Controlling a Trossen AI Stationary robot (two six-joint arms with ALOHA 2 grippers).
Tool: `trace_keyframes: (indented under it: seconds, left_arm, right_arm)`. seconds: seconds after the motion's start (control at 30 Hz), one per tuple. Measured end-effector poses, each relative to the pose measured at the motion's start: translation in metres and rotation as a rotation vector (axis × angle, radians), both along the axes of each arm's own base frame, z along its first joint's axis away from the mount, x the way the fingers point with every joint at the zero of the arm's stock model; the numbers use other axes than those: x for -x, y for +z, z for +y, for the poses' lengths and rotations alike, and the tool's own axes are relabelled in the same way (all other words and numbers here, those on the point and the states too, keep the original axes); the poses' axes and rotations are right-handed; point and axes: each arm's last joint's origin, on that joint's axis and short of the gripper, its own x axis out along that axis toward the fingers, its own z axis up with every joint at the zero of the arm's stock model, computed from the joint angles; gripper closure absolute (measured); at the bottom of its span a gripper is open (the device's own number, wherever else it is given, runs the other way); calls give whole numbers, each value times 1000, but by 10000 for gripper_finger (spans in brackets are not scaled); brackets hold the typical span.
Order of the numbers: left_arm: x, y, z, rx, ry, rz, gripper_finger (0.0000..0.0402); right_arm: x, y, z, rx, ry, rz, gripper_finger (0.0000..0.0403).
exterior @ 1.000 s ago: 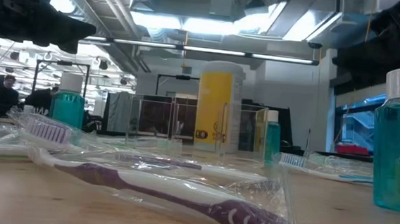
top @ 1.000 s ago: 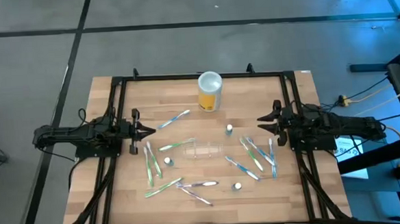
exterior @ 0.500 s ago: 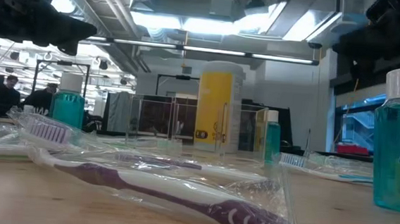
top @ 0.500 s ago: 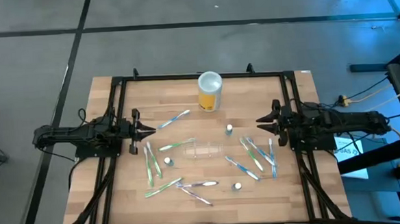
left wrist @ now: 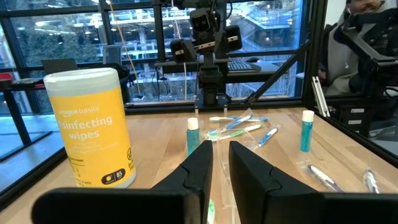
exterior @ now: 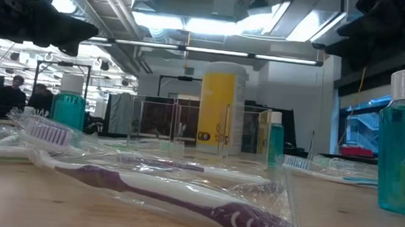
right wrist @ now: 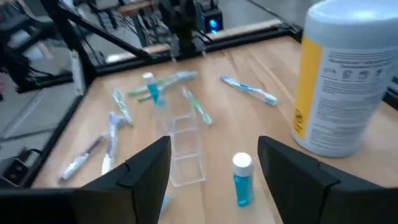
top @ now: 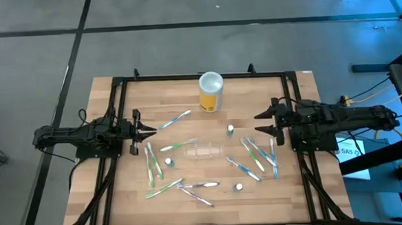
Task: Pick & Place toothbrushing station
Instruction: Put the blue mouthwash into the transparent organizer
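The clear plastic container [top: 203, 151] lies on its base in the middle of the wooden table; it also shows in the right wrist view [right wrist: 183, 152] and the low view [exterior: 180, 123]. My right gripper [top: 258, 122] is open and empty, above the table to the container's right, and points toward it; it also shows in the right wrist view [right wrist: 214, 168]. My left gripper [top: 152, 131] waits at the table's left with its fingers close together, only a narrow slit between them [left wrist: 221, 163], and holds nothing.
A yellow wipes canister [top: 211, 91] stands at the far middle. Several wrapped toothbrushes lie scattered left [top: 150, 162], near [top: 194, 186] and right [top: 258, 154] of the container. Small blue-green bottles [top: 230, 130] [top: 239, 187] stand near it. A black frame [top: 199, 76] borders the table.
My right gripper has gone a little toward the table's left edge, nearer the clear container, and its fingers stand wider apart in the high view. The container and toothbrushes have stayed in place.
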Motion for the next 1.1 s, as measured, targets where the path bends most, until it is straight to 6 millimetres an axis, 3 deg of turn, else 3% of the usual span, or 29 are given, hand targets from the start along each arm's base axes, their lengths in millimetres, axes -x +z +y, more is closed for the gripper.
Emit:
trace_keyframes:
  seconds: [0.33,0.57,0.83,1.1]
  left_arm:
    - [0,0,0,0,5,0,349]
    - [0,0,0,-1,8,0,349]
    - [0,0,0,-34,12,1,348]
    - [0,0,0,-34,12,1,348]
  right_arm:
    - [-29,12,-2,-26,-98,167,149]
    - [-47,8,-2,-86,-134,240,129]
    - [-64,1,-1,-141,-177,309,144]
    - [-90,12,-1,-158,-189,329,128]
